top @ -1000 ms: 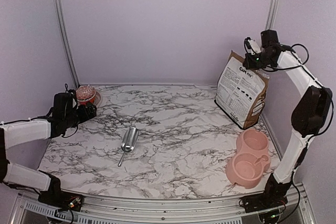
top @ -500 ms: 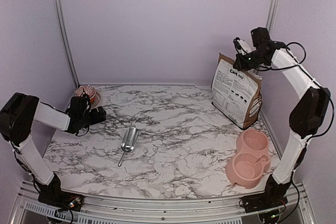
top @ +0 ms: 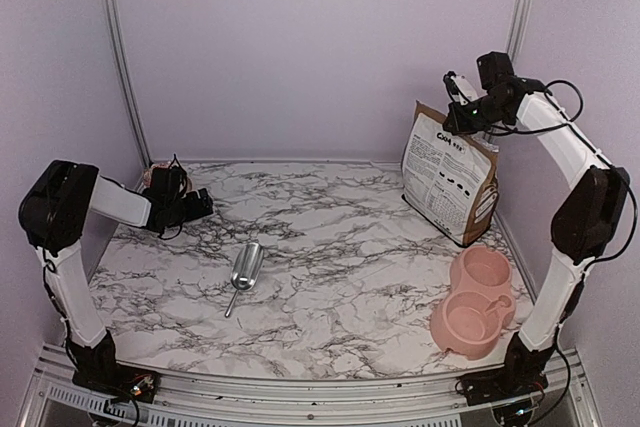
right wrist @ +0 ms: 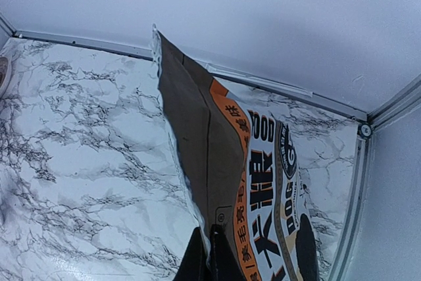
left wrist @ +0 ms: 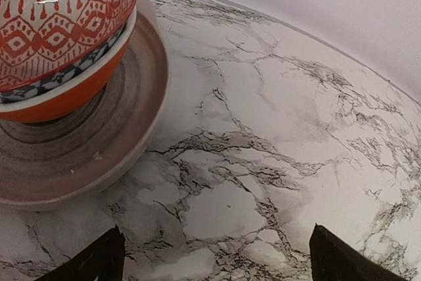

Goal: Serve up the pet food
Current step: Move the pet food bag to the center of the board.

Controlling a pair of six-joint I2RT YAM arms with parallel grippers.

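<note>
The pet food bag (top: pixel 450 179), brown and white with black print, stands tilted at the back right. My right gripper (top: pixel 459 119) is shut on its top edge. In the right wrist view the fingers (right wrist: pixel 209 256) pinch the brown paper of the bag (right wrist: pixel 217 156). No kibble shows. A metal scoop (top: pixel 245 266) lies on the marble at centre left. A pink double bowl (top: pixel 472 302) sits at the near right. My left gripper (top: pixel 203 206) is open and empty, low over the table at the far left, its fingertips (left wrist: pixel 99 261) wide apart.
A red-and-white patterned round thing (left wrist: pixel 52 18) sits on a brown dish (left wrist: pixel 125 129) just left of my left gripper. In the top view my left wrist mostly hides it. The walls stand close behind the bag and the dish.
My left gripper has moved back and to the right, along the front of the dish. My right gripper shifted the bag's top to the left, then held still.
</note>
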